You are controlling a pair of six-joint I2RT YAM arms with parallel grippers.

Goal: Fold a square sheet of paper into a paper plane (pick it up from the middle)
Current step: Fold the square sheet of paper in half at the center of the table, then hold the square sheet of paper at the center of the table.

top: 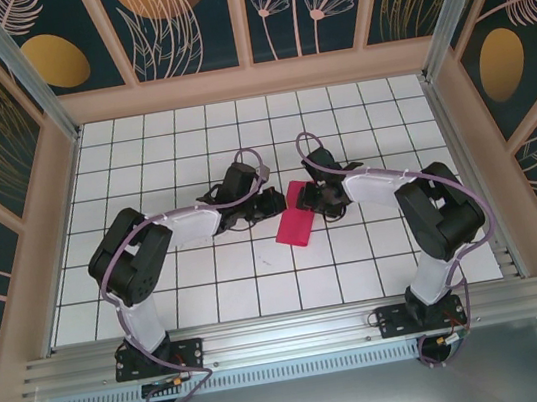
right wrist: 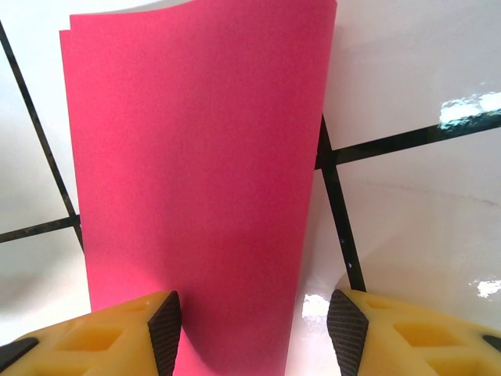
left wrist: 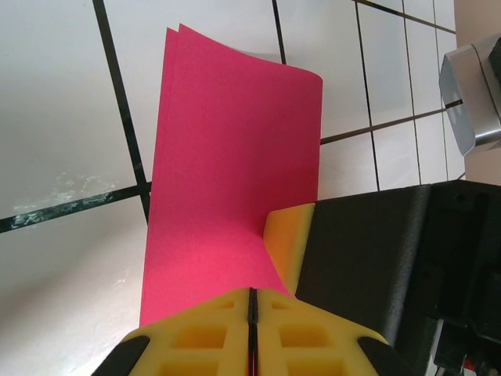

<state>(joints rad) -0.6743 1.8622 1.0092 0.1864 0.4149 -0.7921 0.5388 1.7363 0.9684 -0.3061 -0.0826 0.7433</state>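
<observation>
The square sheet of paper [top: 298, 223] is magenta-pink and folded in half, lying in the middle of the table between both grippers. In the left wrist view the square sheet of paper [left wrist: 227, 172] shows two layered edges at its far end. My left gripper [left wrist: 252, 294] has its yellow fingers pressed together on the near edge, which rises up to the tips. One yellow finger [left wrist: 291, 243] of the right gripper sits beside it. My right gripper [right wrist: 254, 321] is open, its pads astride the paper [right wrist: 196, 172]. From above, the left gripper [top: 275, 201] and right gripper [top: 315, 200] face each other.
The white gridded table [top: 144, 179] is fenced by patterned walls on three sides. An aluminium rail [top: 289, 334] with the arm bases runs along the near edge. The right arm's black body [left wrist: 383, 266] stands close to my left fingers.
</observation>
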